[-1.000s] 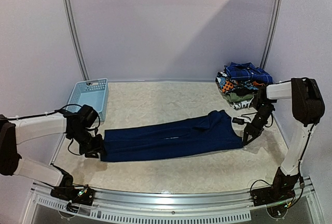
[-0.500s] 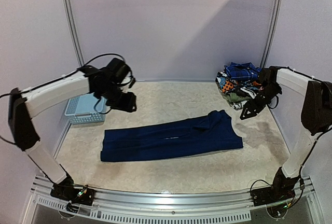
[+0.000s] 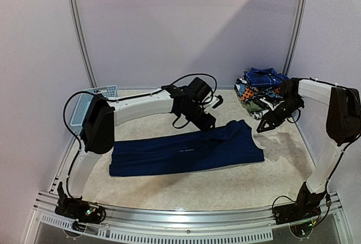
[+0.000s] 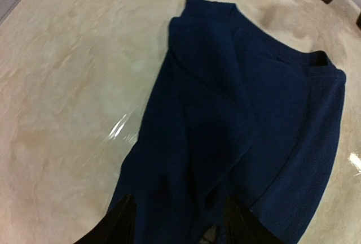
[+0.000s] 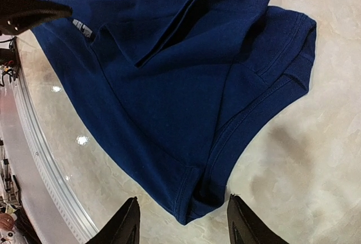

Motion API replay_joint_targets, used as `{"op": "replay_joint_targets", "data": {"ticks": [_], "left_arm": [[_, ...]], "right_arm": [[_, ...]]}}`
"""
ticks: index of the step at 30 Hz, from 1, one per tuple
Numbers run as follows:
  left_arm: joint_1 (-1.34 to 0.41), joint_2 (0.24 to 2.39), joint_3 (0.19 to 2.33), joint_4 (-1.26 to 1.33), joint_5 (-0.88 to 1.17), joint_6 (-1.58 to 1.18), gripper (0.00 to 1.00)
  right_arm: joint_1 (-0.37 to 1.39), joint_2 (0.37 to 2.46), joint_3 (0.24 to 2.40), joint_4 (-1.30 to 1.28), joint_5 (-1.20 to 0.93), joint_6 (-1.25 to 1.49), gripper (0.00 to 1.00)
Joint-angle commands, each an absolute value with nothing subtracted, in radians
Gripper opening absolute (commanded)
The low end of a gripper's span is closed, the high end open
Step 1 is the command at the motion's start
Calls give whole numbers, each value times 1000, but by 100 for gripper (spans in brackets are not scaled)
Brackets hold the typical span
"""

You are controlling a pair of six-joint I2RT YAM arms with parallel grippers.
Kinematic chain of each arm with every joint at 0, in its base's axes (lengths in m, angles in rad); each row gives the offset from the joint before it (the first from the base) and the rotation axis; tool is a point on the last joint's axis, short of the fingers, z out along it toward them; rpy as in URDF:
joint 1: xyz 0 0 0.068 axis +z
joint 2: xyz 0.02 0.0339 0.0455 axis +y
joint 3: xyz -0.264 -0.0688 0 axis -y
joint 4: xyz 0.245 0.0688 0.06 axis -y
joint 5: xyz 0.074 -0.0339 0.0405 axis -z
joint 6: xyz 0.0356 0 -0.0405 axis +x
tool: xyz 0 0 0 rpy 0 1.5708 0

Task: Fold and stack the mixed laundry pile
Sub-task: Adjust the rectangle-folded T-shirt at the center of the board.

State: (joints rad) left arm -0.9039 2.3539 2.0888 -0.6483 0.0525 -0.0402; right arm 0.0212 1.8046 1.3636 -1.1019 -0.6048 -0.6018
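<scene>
A navy garment [image 3: 186, 151], folded into a long strip, lies flat across the middle of the table [image 3: 186, 190]. The left gripper [image 3: 207, 122] hangs over the strip's far edge, its 2 fingers [image 4: 121, 224] apart with nothing between them. The right gripper [image 3: 263, 127] hovers just off the strip's right end, jaws likewise spread and empty. Behind it, in the far right corner, sits a stack of folded clothes [image 3: 260, 94] topped by a blue plaid shirt [image 3: 266, 78]. The left arm [image 3: 98, 125] partly hides a light-blue basket [image 3: 82, 105] at the far left.
</scene>
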Motion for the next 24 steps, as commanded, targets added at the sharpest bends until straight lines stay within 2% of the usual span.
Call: {"op": "replay_joint_targets", "data": {"ticks": [1,7,16,24], "left_arm": [[-948,2445,2225,-659,153,101,55],[-964,2557,2386,-760,194,183,52],[-975,2654,2459,-770,175,198,45],[-969,2687,2458,-723,163,170,31]], "right_arm": [[22,1823,1352,-1094,-643,-598,53],[22,1827,1336,-1095,-658,-606,52],[21,1842,1338,-1106,-680,-610,50],[22,1851,1336,-1116,-696,-617,48]]}}
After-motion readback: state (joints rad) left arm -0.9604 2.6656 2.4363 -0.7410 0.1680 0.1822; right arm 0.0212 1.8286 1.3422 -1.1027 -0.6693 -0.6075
